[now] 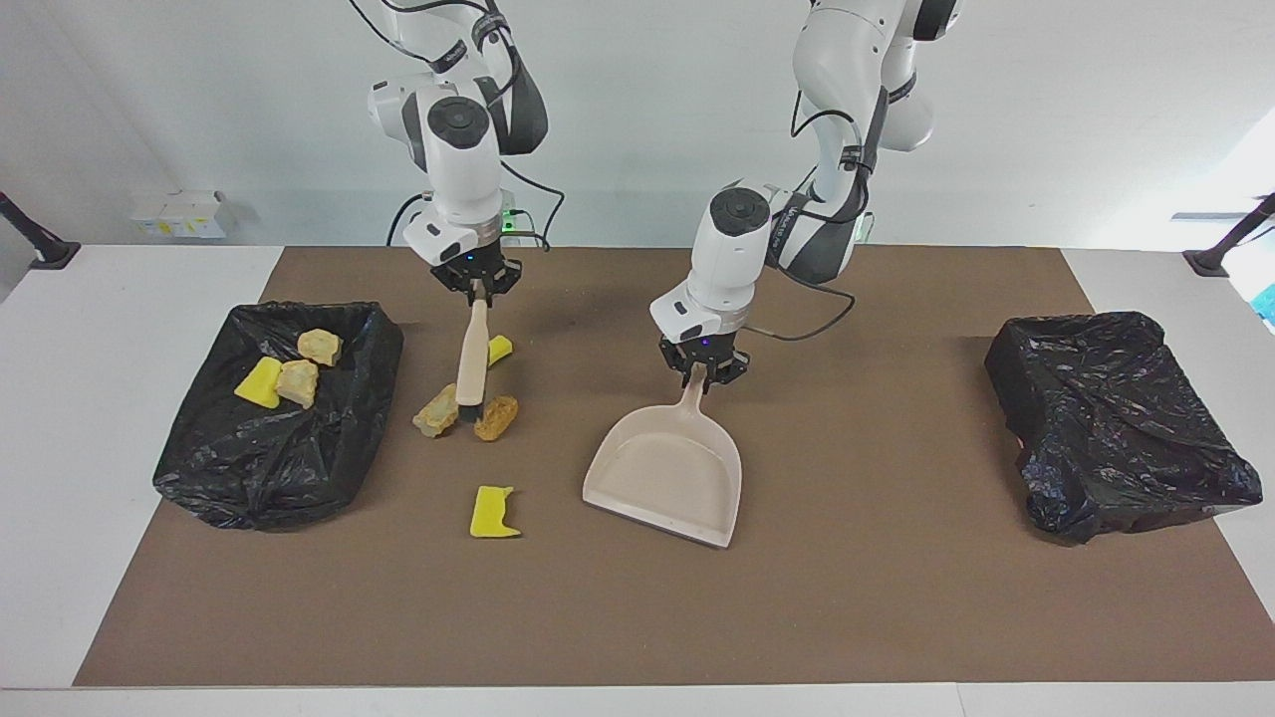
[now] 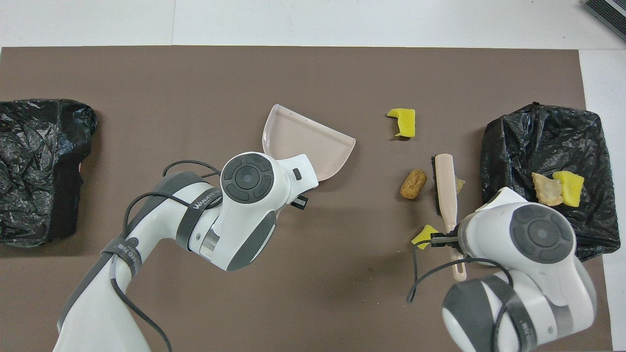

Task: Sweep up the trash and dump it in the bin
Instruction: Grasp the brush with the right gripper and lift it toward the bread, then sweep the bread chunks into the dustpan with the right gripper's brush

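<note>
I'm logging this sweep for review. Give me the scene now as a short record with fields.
left tool: shut on the dustpan handle
dustpan: on the mat, turned at an angle
right tool: shut on the brush handle
brush: still moving in the air over the tan lump and the orange lump
loose trash on mat: those two lumps, a yellow scrap beside the brush handle, a yellow sponge piece farther from the robots
bin near right arm: holds three scraps
other bin: nothing visible inside

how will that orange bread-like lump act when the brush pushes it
The orange lump looks rounded and oblong, so it may roll rather than slide. It is small beside the brush, so probably light and easily flicked. The flat brown mat offers nothing to stop it.
</note>
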You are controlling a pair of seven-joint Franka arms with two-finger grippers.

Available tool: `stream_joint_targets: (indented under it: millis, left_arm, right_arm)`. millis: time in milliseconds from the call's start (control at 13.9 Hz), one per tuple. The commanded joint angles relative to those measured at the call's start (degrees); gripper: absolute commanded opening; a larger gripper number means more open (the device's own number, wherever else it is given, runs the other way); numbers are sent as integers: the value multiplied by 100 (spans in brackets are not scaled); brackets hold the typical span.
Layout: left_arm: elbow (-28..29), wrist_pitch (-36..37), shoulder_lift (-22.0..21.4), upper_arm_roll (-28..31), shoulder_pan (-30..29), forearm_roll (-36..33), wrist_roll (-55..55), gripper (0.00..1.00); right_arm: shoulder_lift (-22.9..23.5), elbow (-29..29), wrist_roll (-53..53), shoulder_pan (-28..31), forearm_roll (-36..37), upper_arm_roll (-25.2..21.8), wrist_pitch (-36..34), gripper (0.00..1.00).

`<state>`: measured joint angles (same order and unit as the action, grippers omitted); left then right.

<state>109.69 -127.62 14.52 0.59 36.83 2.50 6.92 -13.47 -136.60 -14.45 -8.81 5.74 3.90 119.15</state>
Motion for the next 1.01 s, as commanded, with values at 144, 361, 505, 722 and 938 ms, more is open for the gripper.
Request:
stream_joint_targets:
  millis: [144,361,505,722,938]
  left_arm:
    - [44,737,-361,2,-9,-188,-411,0]
    - [44,1019,-458,2,0,-566,-1040,0]
    - [105,1046,-511,2,0,-567,-2120,0]
    - [202,1099,-546,2,-123,-567,-3220,0]
    - [307,1152,-573,-6,-456,-558,-5071,0]
  right_arm:
    - [195,-59,944,827,85,50,389,0]
    - [230,-104,1452,1205,94,50,460,0]
    - [370,-191,1480,1241,112,41,670,0]
    - [555,-201,1480,1162,199,50,750,0]
    - [643,-148,1384,760,288,50,741,0]
